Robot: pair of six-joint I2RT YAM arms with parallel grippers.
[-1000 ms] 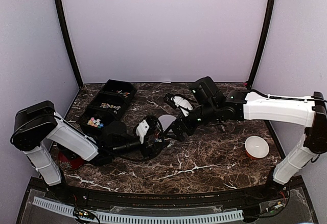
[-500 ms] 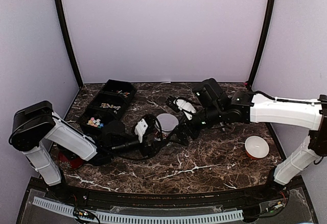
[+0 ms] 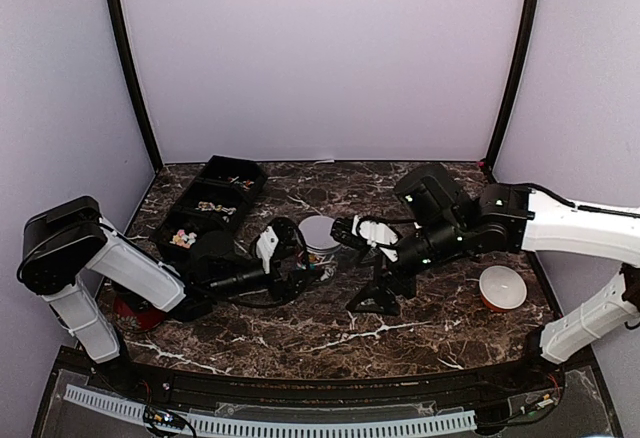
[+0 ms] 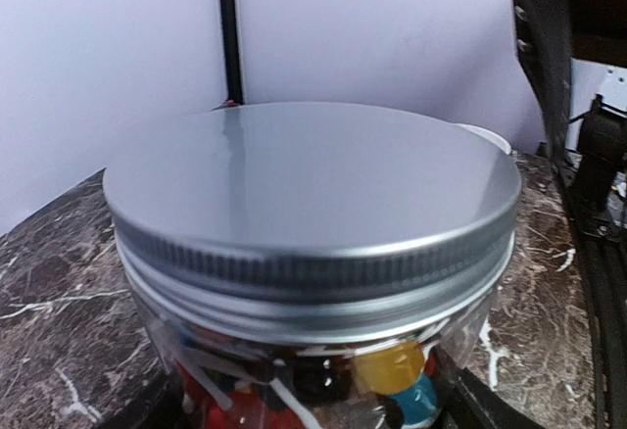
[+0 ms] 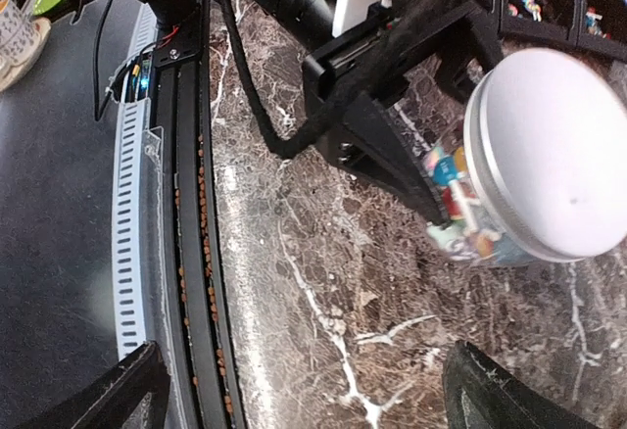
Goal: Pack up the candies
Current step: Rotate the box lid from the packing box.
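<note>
A clear glass jar (image 3: 318, 231) with a silver screw lid (image 4: 313, 179) is held up over the table's middle. Mixed-colour candies (image 4: 394, 368) show through its glass wall. My left gripper (image 3: 312, 256) is shut on the jar's body, with its black fingers (image 5: 392, 160) on either side. More loose candies (image 3: 184, 239) lie in a black compartment tray (image 3: 238, 186) at the back left. My right gripper (image 3: 377, 300) hangs open over bare marble, right of and nearer than the jar. In the right wrist view nothing lies between its fingertips (image 5: 495, 390).
A white bowl (image 3: 501, 286) with an orange rim sits at the right. A red object (image 3: 134, 311) lies behind the left arm's base. A slotted cable rail (image 5: 129, 204) runs along the table's near edge.
My right gripper has drawn back from the jar toward the near right, uncovering the lid. The left gripper still grips the jar and has shifted it slightly left.
</note>
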